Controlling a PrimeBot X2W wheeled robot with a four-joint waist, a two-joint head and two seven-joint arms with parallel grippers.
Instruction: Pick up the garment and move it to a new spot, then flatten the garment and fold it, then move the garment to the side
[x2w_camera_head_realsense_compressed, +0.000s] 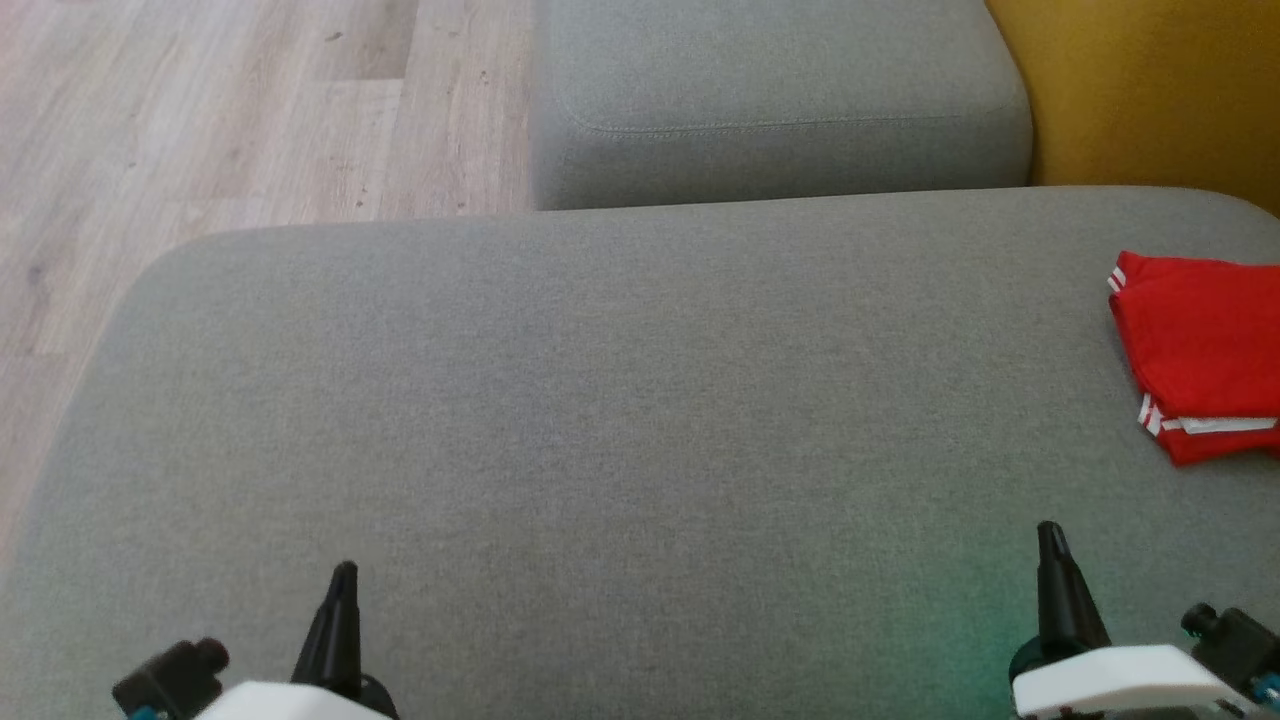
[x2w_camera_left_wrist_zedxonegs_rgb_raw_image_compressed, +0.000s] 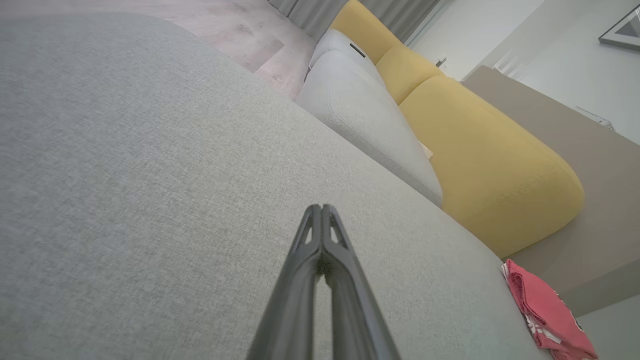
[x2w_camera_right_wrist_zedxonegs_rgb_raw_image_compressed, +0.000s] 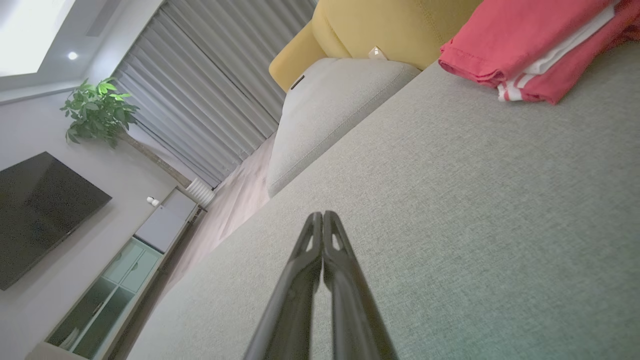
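The garment (x2w_camera_head_realsense_compressed: 1200, 350) is red with white stripes, folded into a compact stack at the far right edge of the grey cushion (x2w_camera_head_realsense_compressed: 600, 400). The same red stack lies at lower right in the left wrist view (x2w_camera_left_wrist_zedxonegs_rgb_raw_image_compressed: 545, 315) and at upper right in the right wrist view (x2w_camera_right_wrist_zedxonegs_rgb_raw_image_compressed: 525, 45). My left gripper (x2w_camera_head_realsense_compressed: 343, 570) hovers near the cushion's front left, shut and empty, its tips pressed together (x2w_camera_left_wrist_zedxonegs_rgb_raw_image_compressed: 321, 207). My right gripper (x2w_camera_head_realsense_compressed: 1048, 530) sits at the front right, a little short of the garment, also shut with nothing in it (x2w_camera_right_wrist_zedxonegs_rgb_raw_image_compressed: 322, 215).
A second grey cushion (x2w_camera_head_realsense_compressed: 770, 100) stands behind the big one, with a yellow sofa section (x2w_camera_head_realsense_compressed: 1150, 90) at the back right. Pale wood floor (x2w_camera_head_realsense_compressed: 200, 110) runs along the left. A TV (x2w_camera_right_wrist_zedxonegs_rgb_raw_image_compressed: 40, 210), a cabinet and a potted plant (x2w_camera_right_wrist_zedxonegs_rgb_raw_image_compressed: 97, 107) stand across the room.
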